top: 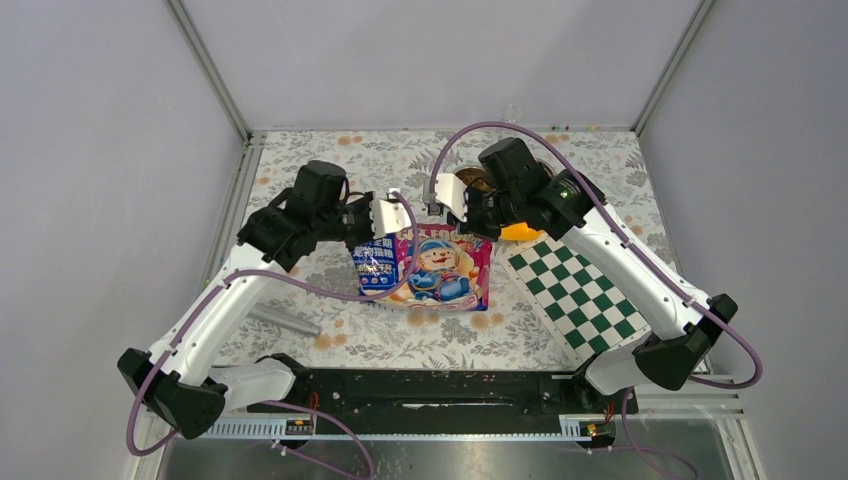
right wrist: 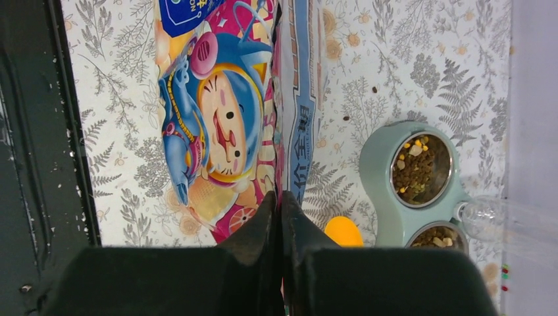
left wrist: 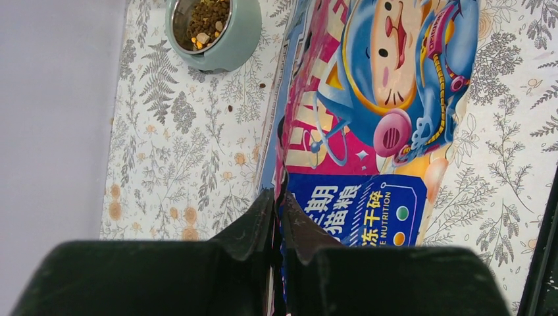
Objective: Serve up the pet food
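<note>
You've got both grippers on the bag mid-counter. The left gripper has its fingers pressed together on the bag's far edge near one corner, and the right gripper pinches the same edge near the other, prob. so the mouth stays taut and the bag can't flop. The pet food already sits in both wells of the green bowl by the counter's far edge (a few stray pellets lie nearby). The orange scoop lies btwn bag and bowl, not gripped.
</note>
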